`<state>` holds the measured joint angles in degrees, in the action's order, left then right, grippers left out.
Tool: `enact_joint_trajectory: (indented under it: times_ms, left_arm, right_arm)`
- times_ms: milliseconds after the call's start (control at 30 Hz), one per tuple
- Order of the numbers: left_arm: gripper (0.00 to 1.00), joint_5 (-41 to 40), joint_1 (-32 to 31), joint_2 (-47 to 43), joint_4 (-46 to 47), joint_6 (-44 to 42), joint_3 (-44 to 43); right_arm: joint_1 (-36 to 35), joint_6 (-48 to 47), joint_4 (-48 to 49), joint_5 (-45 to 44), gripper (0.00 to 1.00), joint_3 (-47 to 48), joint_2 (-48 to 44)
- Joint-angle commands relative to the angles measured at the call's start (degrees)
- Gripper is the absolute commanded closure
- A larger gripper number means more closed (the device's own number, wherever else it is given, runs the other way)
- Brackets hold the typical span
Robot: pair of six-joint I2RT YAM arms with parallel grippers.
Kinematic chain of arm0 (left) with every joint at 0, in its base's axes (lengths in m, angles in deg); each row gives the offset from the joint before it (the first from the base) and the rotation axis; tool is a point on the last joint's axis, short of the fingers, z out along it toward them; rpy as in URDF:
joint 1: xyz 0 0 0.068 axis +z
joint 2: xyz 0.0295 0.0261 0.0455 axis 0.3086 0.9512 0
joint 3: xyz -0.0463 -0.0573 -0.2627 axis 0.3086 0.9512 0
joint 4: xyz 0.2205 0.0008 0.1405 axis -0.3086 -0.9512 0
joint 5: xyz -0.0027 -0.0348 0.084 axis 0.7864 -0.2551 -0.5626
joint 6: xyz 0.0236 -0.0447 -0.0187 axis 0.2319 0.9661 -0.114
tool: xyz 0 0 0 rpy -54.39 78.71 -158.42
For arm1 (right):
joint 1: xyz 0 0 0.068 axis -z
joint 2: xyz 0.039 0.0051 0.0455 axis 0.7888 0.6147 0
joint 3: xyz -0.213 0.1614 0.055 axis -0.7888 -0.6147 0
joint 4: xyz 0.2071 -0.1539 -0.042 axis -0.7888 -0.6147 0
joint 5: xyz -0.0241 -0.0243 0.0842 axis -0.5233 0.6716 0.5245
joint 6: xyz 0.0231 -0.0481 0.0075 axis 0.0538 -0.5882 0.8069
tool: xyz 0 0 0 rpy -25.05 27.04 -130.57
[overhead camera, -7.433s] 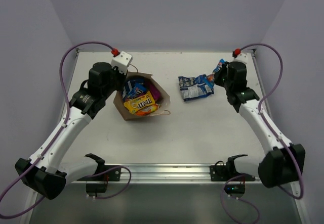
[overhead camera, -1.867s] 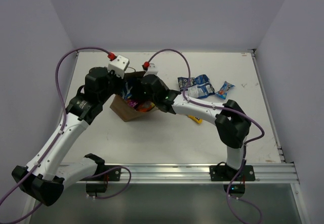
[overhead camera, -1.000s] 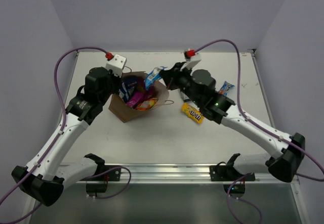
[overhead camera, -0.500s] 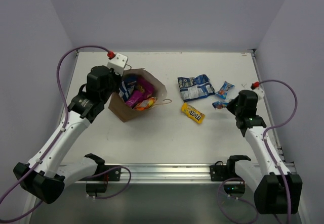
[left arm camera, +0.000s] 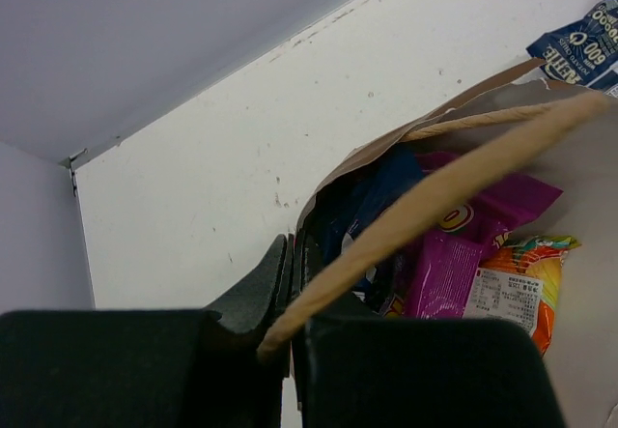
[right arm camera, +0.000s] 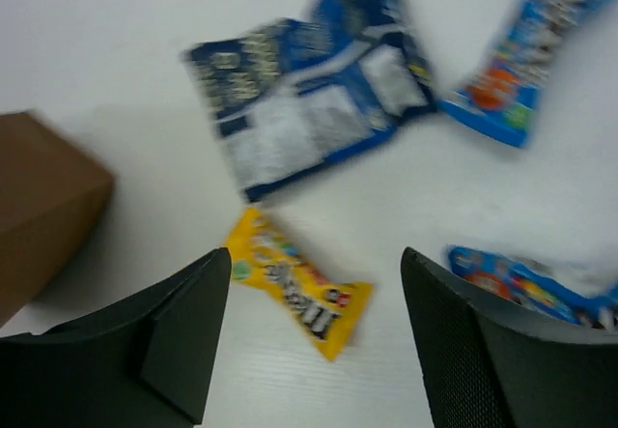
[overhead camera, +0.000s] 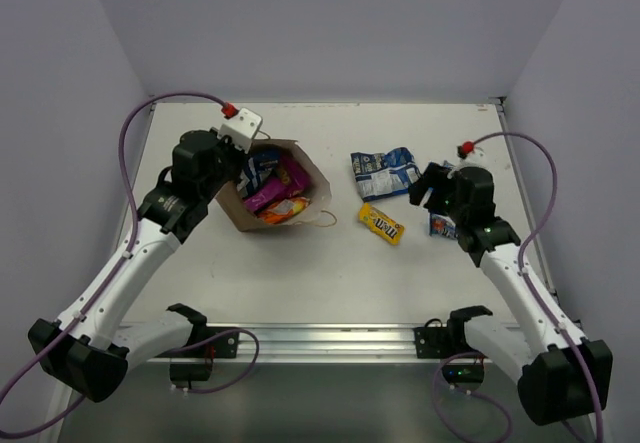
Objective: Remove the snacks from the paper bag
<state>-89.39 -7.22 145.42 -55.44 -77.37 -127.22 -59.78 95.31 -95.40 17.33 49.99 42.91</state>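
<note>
Now our left arm [overhead camera: 140, 248] bends over the paper bag [overhead camera: 236, 215], jaws pinching its rim; well right of it, our right arm [overhead camera: 510, 273] holds its jaws spread above a half-hidden blue wrapper [overhead camera: 441, 226].

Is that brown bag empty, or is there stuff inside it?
Not empty. Looking down into the paper bag, a magenta pouch and an orange packet lie inside.
</note>
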Motion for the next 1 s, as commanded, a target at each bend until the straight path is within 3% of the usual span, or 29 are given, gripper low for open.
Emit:
enact_joint_trajectory:
  times_ms: [0,133,267,467,967]
  left_arm:
    - [1.00,2.5,-0.1,-1.9,8.8,-1.3,-0.8]
    - [1.00,2.8,-0.1,-2.1,7.3,-0.9,-0.2]
    - [1.00,3.3,-0.1,-2.4,6.8,-0.3,-0.2]
    - [1.00,7.0,-0.1,-3.1,6.8,1.2,-0.2]
    - [1.00,14.3,-0.1,-2.9,6.0,5.0,-0.4]
  right_arm:
    - [-10.7,-13.5,8.7,7.2,0.26,8.1,-2.5]
    - [-25.6,-26.8,16.4,14.6,0.26,13.3,1.4]
    - [-34.1,-40.5,18.0,20.2,0.26,21.2,10.9]
    - [-39.9,-51.6,16.9,25.4,0.26,30.5,22.2]
    - [-42.7,-64.4,35.8,12.1,0.26,33.7,40.3]
